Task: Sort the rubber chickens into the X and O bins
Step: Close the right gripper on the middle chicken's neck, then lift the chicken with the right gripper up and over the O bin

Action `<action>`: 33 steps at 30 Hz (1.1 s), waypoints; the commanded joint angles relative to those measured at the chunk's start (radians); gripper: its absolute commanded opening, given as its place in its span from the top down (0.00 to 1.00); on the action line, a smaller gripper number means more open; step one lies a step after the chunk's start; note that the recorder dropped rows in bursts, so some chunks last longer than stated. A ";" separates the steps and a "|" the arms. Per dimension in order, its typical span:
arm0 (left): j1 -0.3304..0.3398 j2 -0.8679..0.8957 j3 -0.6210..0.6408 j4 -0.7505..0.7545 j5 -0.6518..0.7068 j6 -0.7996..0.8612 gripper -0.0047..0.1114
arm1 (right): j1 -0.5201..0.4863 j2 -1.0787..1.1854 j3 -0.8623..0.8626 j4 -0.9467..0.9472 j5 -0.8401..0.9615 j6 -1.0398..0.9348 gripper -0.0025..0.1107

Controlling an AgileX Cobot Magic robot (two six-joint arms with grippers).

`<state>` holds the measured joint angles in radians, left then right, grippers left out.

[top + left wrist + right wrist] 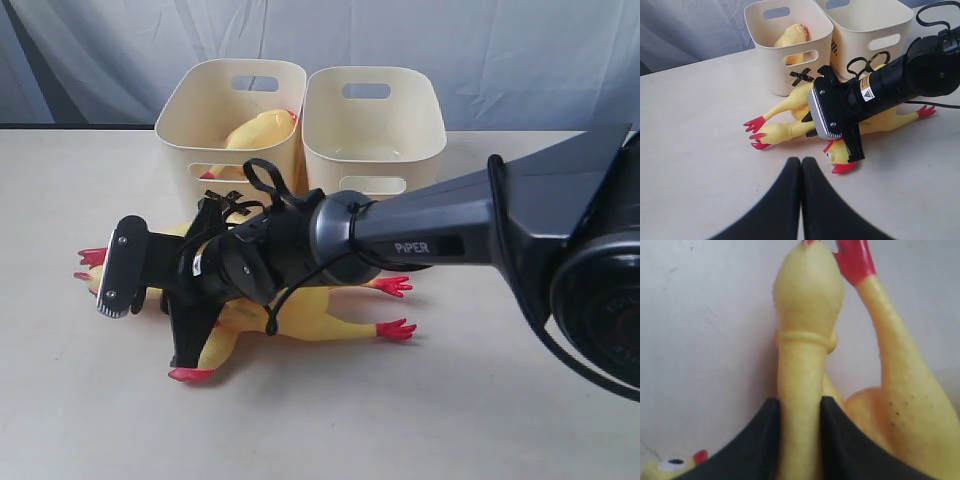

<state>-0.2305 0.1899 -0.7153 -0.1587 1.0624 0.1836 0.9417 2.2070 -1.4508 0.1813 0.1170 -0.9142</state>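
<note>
At the back of the pale tabletop (400, 420), two cream-white rounded plastic tubs with slot handles stand side by side, touching or nearly so. The left-hand tub (185, 160) bears a black X (801, 76) on its front wall and holds one yellow rubber chicken toy (255, 130), lying tilted with a red patch at its upper end near the rim. The right-hand tub (370, 150) has a dark mark on its side wall in the left wrist view, too cut off to read.

In front of the tubs, at least two more yellow rubber chickens with red feet (310, 315) lie crossed on the table, one with its feet toward the left, the other toward the right. The right arm reaches across them. Its right gripper (799, 407) has its black fingers pressed on either side of the long yellow neck of one table chicken (807, 300), which ends in a red-tipped head beside a red-footed leg. A chicken head with an eye lies just beside the fingers.

The left gripper (801, 162) hangs over bare table with its fingers closed together, holding nothing.
</note>
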 commanded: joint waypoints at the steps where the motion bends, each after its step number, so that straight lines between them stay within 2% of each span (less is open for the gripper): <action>1: 0.000 -0.009 0.002 0.002 -0.006 -0.006 0.96 | -0.004 0.001 -0.002 -0.002 0.018 0.000 0.92; 2: 0.000 -0.009 0.002 0.002 -0.006 -0.006 0.96 | -0.004 0.001 -0.002 -0.002 0.022 0.000 0.98; 3: 0.000 -0.009 0.002 0.002 -0.006 -0.006 0.96 | -0.004 0.001 -0.002 -0.002 0.031 0.000 0.98; 18: 0.000 -0.009 0.002 0.000 0.013 -0.006 0.96 | -0.004 -0.145 -0.002 0.060 0.187 0.074 0.99; 33: 0.000 -0.009 0.002 -0.009 0.108 -0.007 0.96 | -0.004 -0.510 -0.002 0.145 0.399 0.391 0.99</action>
<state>-0.2305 0.1899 -0.7153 -0.1605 1.1580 0.1836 0.9417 1.7721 -1.4528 0.3132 0.4968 -0.5858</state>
